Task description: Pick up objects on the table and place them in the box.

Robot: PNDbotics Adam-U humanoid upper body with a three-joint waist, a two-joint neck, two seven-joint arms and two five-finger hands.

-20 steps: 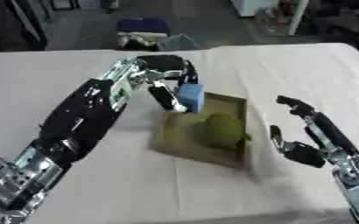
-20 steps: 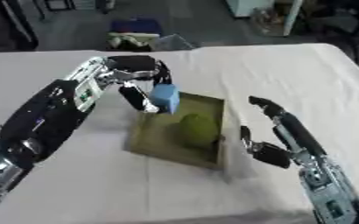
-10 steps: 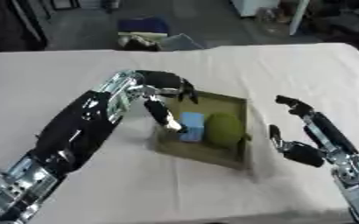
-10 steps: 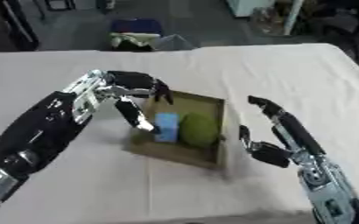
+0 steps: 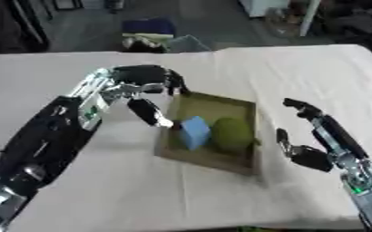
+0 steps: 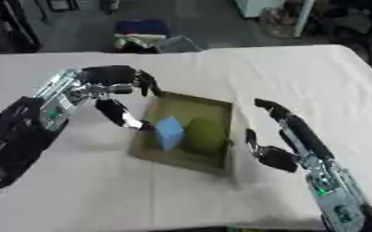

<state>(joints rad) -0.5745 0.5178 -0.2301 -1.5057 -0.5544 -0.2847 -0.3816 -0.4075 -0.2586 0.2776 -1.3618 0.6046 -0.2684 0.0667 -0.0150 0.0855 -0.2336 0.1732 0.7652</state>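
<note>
A shallow olive-brown box (image 5: pixel 221 102) lies on the white table. Inside it a light blue block (image 5: pixel 195 132) sits beside a green rounded object (image 5: pixel 233 133). My left hand (image 5: pixel 145 79) hovers open at the box's left rim, fingers spread, the thumb pointing down next to the blue block and holding nothing. My right hand (image 5: pixel 308 149) stays open just right of the box, fingers up, apart from it.
The white tablecloth (image 5: pixel 78 181) covers the whole work area. Beyond the far table edge stand a blue item (image 5: pixel 148 25) and a pale bundle (image 5: pixel 154 44) on the floor.
The blue block was in my left hand above the box; it now lies in the box, released. My left hand has opened and drawn back to the left. The right hand stayed put.
</note>
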